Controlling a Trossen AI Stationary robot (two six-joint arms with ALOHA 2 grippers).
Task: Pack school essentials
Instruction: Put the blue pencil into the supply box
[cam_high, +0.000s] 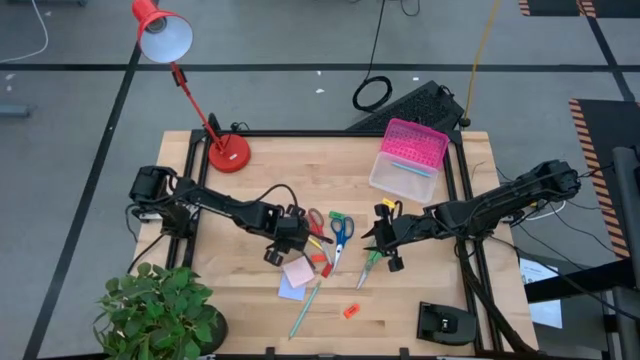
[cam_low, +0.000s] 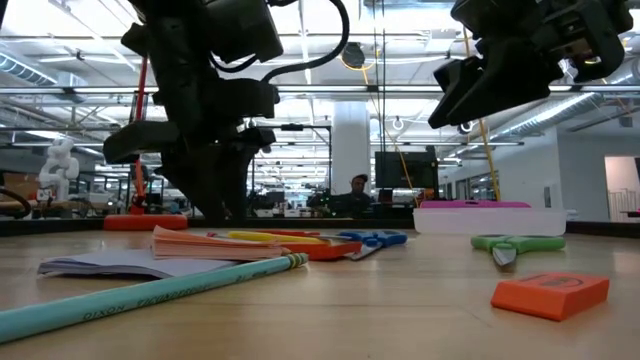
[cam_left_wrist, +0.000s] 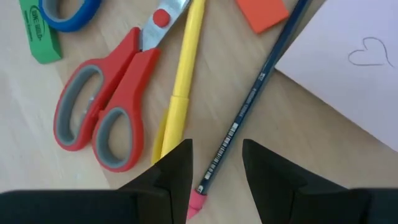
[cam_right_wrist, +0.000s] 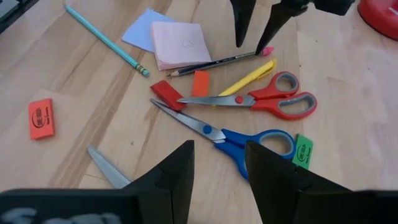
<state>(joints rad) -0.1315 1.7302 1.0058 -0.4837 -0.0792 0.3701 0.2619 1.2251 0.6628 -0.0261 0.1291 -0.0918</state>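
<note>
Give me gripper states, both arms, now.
Left gripper: open, straddling the dark pencil at its eraser end.
Right gripper: open, empty, above the green scissors.

Red desk lamp (cam_high: 190, 85): table's far-left corner. Clear box, pink lid (cam_high: 408, 157): far right. Potted plant (cam_high: 155, 310): near-left corner.

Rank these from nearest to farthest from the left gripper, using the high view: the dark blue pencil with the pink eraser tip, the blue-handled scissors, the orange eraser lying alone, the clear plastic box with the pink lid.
From the left gripper:
1. Dark blue pencil, right at its fingertips.
2. Blue-handled scissors, toward the table's middle.
3. Orange eraser, alone near the front edge.
4. Clear box with pink lid, at the far right.
</note>
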